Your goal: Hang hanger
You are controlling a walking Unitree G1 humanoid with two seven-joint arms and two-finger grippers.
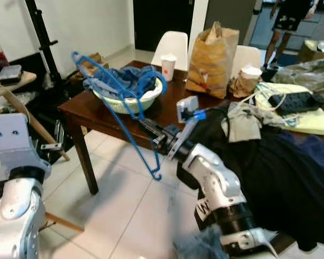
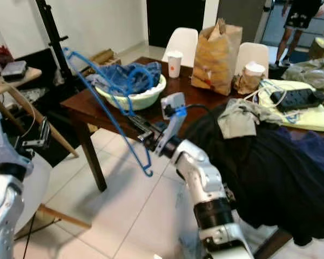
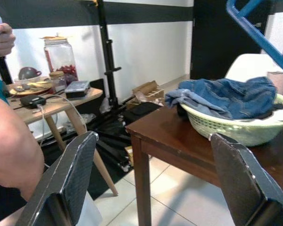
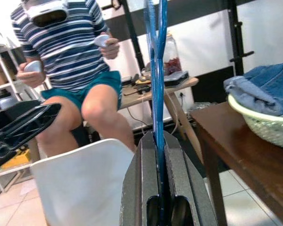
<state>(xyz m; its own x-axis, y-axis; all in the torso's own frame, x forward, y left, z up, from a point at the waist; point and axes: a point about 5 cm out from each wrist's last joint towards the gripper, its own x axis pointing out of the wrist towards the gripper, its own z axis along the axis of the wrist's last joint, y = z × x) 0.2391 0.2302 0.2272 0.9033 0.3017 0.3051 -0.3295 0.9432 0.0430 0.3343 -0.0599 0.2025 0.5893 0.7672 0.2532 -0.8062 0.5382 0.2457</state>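
While the right end effector (image 1: 151, 131) clamps the blue hanger (image 1: 116, 100) clear above the surface (image 1: 97, 110), ready for hanging, the left end effector (image 3: 155, 179) waits wide.

Open floor (image 1: 124, 216) lies left of the bench (image 1: 81, 110); a basket (image 1: 130, 102) and black pole (image 1: 43, 38) crowd the hanger (image 1: 121, 113).

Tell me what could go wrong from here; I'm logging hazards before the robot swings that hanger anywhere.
The right tool grips the blue hanger along one thin bar, so it could twist or slip. The hanger sits close beside the basket of jeans on the table and may snag the denim. A seated person is nearby, within possible swing range.
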